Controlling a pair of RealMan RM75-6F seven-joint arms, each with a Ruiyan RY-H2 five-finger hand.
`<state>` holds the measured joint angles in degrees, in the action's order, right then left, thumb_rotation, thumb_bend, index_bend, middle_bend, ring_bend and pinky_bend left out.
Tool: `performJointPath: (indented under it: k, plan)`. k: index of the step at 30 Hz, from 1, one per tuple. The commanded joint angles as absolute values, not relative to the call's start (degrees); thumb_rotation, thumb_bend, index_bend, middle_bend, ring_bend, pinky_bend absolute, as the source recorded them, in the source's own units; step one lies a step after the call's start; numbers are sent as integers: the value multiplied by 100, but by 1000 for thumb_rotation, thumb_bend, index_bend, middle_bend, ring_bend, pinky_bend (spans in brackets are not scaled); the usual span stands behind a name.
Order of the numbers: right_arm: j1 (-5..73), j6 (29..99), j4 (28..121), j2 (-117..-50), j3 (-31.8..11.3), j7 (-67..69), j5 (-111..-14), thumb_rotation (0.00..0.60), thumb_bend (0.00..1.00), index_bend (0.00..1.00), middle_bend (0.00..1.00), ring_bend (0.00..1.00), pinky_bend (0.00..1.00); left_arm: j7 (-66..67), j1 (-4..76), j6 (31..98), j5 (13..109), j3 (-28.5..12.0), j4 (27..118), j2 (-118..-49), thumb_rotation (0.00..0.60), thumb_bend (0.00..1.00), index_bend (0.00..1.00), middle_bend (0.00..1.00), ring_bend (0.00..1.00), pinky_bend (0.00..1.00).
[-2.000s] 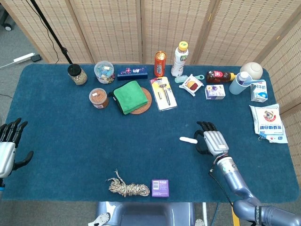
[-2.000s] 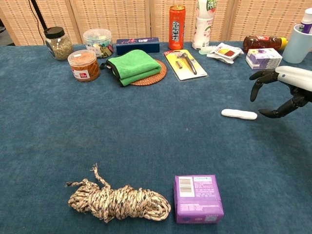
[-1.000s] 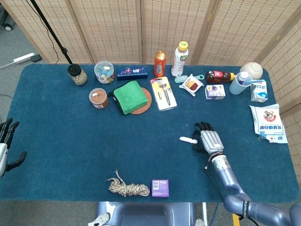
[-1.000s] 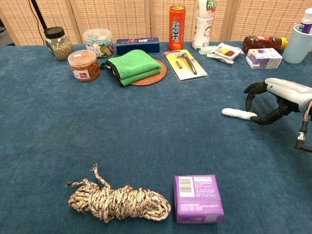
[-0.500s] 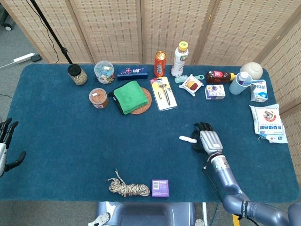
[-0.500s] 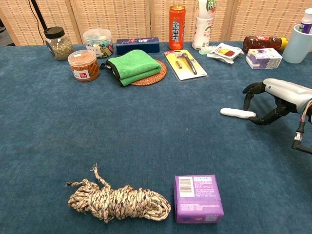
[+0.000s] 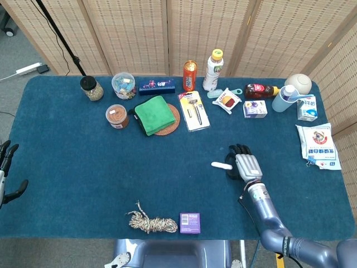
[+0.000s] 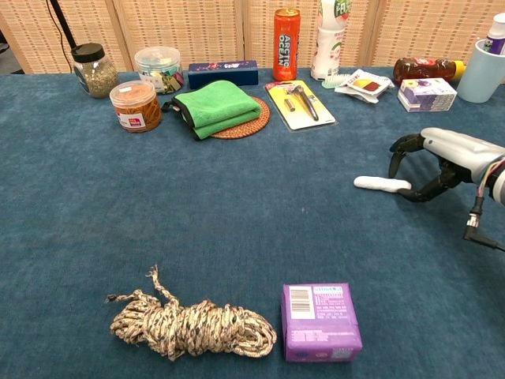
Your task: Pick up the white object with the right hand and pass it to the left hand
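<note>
The white object [image 7: 221,166] [image 8: 381,184], a small elongated piece, lies flat on the blue table right of centre. My right hand [image 7: 244,165] [image 8: 438,158] sits just to its right, palm down. Its dark fingers [image 8: 398,151] arch over the object's right end and the thumb touches that end; nothing is lifted. Only part of my left hand [image 7: 5,173] shows in the head view, at the table's left edge. Its fingers are spread and it holds nothing. The chest view does not show it.
A rope bundle [image 8: 189,328] and a purple box [image 8: 320,321] lie near the front edge. Jars, a green cloth [image 7: 154,114], a razor pack, a can, bottles and packets line the back [image 7: 192,75]. More packets sit at the right [image 7: 318,146].
My right hand has crept left and closed in on the white object's right end, nudging it slightly left. My left hand has slid further off the left edge.
</note>
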<state>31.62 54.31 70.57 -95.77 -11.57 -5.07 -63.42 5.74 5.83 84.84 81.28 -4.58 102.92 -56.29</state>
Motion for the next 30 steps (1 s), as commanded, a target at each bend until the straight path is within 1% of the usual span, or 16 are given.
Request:
performJointPath:
  k: [1,11,19,23,26,30]
  plan:
    - [3180,5431,6977,-9628,-1174,-480,-6348,600,396,468,181,25,0,570,581,8496,8137,-462,10294,-5628,600,288,60,0,0,0]
    - [3152,5402,6864,-9671,-1125,-474,-6350,600,396,473,187,27,0,552,563,8527,8138,-470,10274,-5610,600,287,60,0,0,0]
    - [3140,5496,6818,-9740,-1145,-401,-6427,600,395,581,276,88,0,557,561,8540,8168,-465,10286,-5617,600,287,60,0,0,0]
    - [3129,5552,6811,-9747,-1162,-340,-6482,600,395,599,291,101,0,557,552,8547,8166,-462,10282,-5610,600,287,66,0,0,0]
    - [3116,5586,6904,-9688,-1167,-294,-6539,600,396,602,293,104,0,578,579,8489,8195,-442,10285,-5608,600,287,84,0,0,0]
    - [3054,5704,7340,-9405,-1189,-187,-6673,600,396,603,293,105,0,733,761,8236,8453,-367,10353,-5605,600,287,114,0,0,0]
